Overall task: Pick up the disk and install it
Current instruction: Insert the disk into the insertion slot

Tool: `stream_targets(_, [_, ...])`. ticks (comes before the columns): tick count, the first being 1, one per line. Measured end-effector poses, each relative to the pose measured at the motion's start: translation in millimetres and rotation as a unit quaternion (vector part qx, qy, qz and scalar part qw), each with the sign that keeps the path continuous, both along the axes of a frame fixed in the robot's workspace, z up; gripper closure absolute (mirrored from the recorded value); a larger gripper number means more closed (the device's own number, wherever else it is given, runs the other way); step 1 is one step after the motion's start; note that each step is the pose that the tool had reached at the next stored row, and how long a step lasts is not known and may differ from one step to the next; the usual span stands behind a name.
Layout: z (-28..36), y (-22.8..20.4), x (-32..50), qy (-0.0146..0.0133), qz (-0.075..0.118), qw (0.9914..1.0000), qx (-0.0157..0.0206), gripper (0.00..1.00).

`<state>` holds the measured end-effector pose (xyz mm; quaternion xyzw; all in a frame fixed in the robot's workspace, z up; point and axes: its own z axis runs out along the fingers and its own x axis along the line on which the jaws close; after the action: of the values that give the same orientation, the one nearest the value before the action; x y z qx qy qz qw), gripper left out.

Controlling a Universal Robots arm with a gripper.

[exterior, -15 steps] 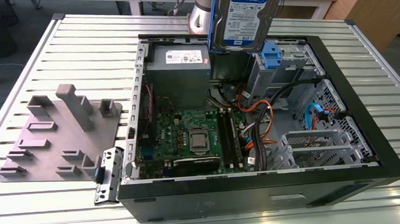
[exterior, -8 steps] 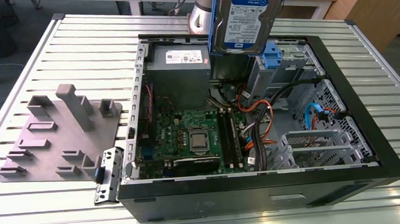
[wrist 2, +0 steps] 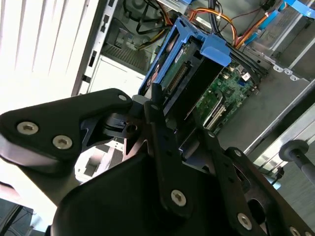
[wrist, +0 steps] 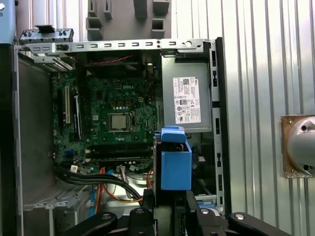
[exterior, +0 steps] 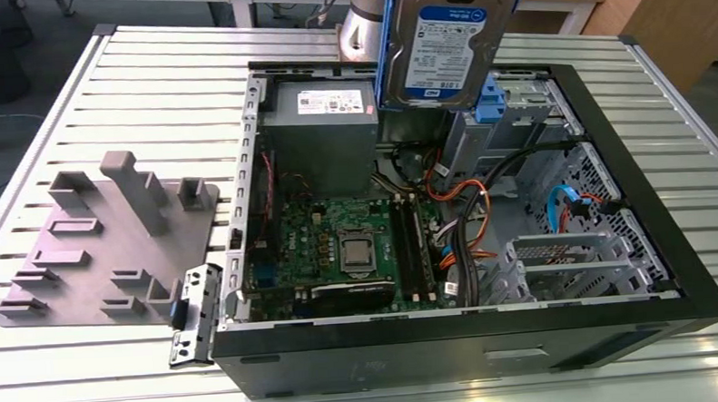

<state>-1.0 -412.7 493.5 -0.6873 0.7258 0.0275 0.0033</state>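
Holding the disk upright above the open computer case, my gripper is clamping it by one end; I am worrying it may tilt and catch the orange cables below.

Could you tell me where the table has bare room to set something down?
Bare slatted metal table lies at the exterior view's right of the open black computer case, and beyond the grey fixture plate. Cables crowd the case, under the blue-railed silver disk.
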Motion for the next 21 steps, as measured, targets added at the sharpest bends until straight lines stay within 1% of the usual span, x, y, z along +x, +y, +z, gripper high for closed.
stream_targets(5, [0.0, -14.6, 0.0, 0.0, 0.0, 1.0, 0.0, 0.65])
stream_targets(9, [-0.1, -28.1, 0.0, 0.0, 0.0, 1.0, 0.0, 0.65])
stream_targets(10, [-0.2, -30.9, 0.0, 0.0, 0.0, 1.0, 0.0001, 0.65])
stream_targets(11, [-0.1, -32.2, 0.0, 0.0, 0.0, 1.0, 0.0001, 0.65])
stream_targets(21, [-0.1, -32.7, 0.0, 0.0, 0.0, 1.0, 0.0001, 0.65])
